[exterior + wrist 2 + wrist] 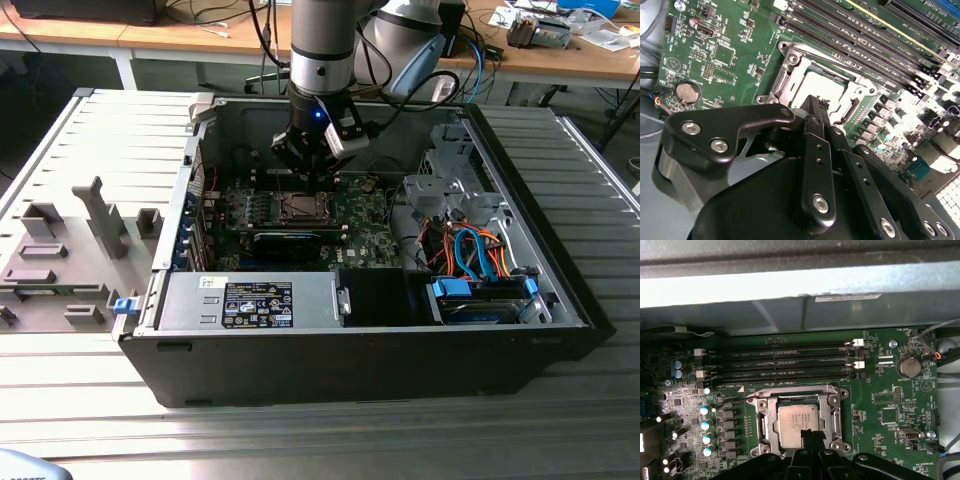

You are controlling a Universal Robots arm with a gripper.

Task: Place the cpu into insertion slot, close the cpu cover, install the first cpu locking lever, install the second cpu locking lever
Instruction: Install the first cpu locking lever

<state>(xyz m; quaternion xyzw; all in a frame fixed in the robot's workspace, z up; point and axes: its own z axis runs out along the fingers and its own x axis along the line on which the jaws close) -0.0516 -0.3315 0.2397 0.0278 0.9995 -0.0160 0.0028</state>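
The chip [797,425] lies flat in its socket [760,412] on the green board [880,390] — cover [826,410] down around it. The claw [809,436], fingers together on nothing, hovers just above the chip's near edge.

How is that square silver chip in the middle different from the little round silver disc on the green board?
The flat square grey-silver chip is larger and sits inside a silvery metal frame; the round silver coin battery is smaller and sits in a black ring holder nearer the board's edge. The robot's black hand hangs over the chip, not the battery. Both are metallic and lie flat.
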